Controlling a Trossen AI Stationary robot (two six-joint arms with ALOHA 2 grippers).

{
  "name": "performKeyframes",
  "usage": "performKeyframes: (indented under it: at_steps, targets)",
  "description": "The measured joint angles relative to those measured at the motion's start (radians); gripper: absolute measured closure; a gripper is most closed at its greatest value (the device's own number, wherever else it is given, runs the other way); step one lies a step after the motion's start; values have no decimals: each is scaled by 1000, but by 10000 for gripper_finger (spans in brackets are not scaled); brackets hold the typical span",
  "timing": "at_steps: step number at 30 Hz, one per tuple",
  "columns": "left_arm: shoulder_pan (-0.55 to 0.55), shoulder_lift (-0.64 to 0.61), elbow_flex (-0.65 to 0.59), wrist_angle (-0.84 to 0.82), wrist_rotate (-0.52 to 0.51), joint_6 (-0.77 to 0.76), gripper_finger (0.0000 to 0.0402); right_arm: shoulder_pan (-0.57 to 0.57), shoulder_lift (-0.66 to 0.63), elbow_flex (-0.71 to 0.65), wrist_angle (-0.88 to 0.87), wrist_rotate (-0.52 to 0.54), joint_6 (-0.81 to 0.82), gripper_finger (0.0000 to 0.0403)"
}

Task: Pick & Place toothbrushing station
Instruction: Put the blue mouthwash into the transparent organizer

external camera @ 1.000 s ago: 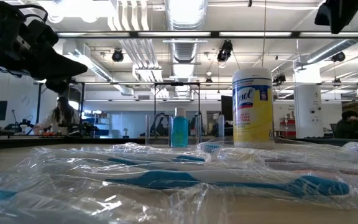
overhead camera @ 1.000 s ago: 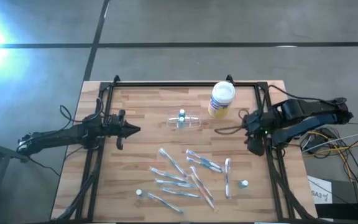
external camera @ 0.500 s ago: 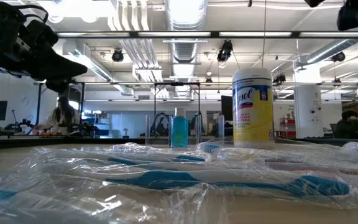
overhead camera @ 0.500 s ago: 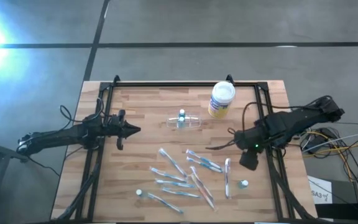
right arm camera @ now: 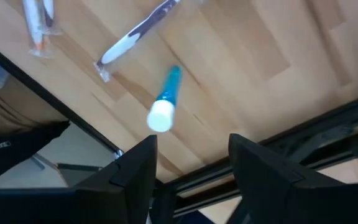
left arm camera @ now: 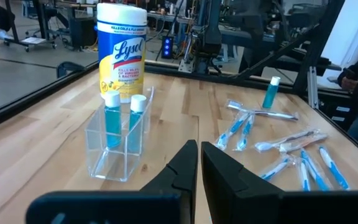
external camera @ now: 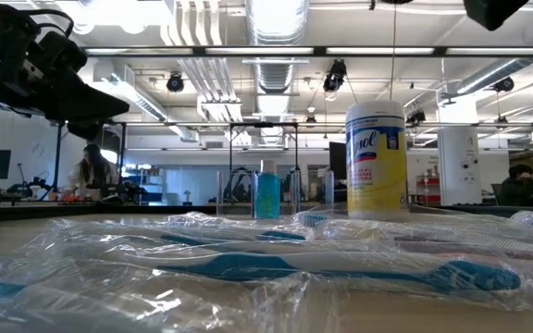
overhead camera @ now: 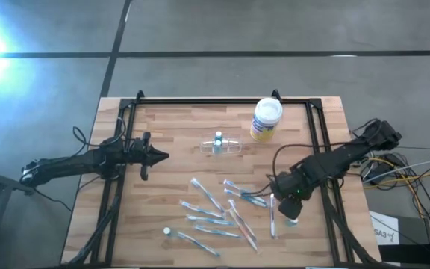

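Near right edge: right gripper (overhead camera: 290,210) fingers wide over tube (overhead camera: 293,221) | left gripper (overhead camera: 163,156) fingers together

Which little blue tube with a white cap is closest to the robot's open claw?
The one standing alone near the table's right edge, right under the open right gripper. The others stand in the clear holder or far left.

Wooden butcher-block table (overhead camera: 163,134) with a black frame around its edge is carrying everything. Clear toothbrushing station (overhead camera: 222,146) is standing near the middle, holding two blue white-capped tubes. Yellow-labelled canister (overhead camera: 266,119) is standing just beside it, toward the right arm's side. Wrapped toothbrushes (overhead camera: 222,209) are lying scattered across the near half, some overlapping. One blue tube (overhead camera: 293,221) is standing near the right edge, another (overhead camera: 167,232) beside the brushes' left end.
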Motion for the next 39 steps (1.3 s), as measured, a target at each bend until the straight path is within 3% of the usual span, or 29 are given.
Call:
performKeyframes:
  at_steps: [12, 39]
  targets:
    - [0, 0, 0, -21, 0, 12, 376, 164, 40, -2, 81, 154, 337, 206]
    - [0, 0, 0, -22, -27, 23, 376, 300, 40, -2, 138, 277, 507, 206]
